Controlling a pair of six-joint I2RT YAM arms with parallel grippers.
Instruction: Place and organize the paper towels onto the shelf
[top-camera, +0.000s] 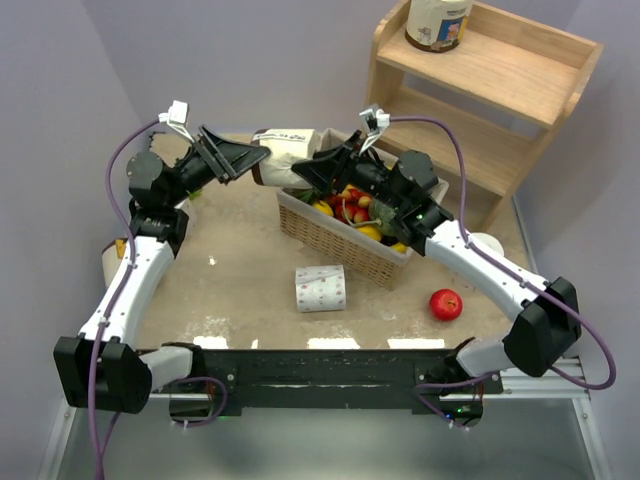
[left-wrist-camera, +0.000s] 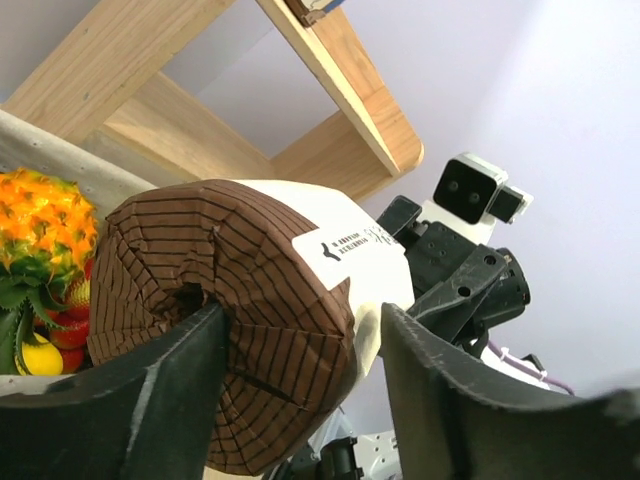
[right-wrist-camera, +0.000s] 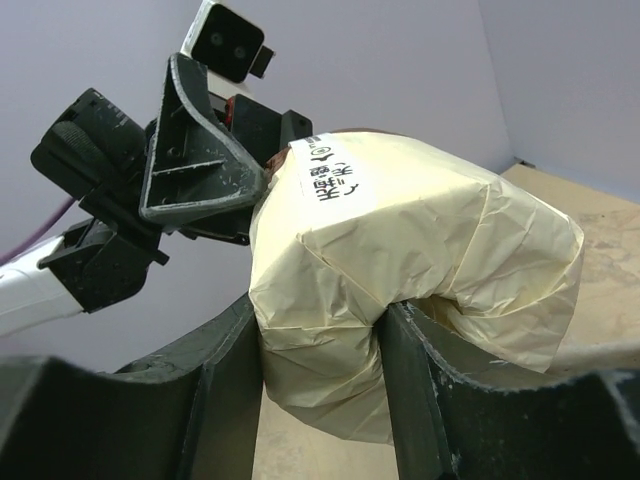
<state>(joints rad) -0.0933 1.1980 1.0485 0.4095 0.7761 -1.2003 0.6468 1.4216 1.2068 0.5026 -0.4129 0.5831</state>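
Right wrist view: the right gripper (right-wrist-camera: 322, 318) is pinched on the cream-wrapped paper towel roll (right-wrist-camera: 430, 220). The left gripper (left-wrist-camera: 300, 325) stands parted around its brown end, mid-air by the wicker basket (top-camera: 330, 240), at its left end.

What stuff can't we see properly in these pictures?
- Top view: the roll on the shelf is cut off by the picture's upper edge.
- Top view: the right arm covers most of a white object and part of the fruit basket.
- Left wrist view: the wrapped roll hides most of the basket; the roll's label print is too small to read.
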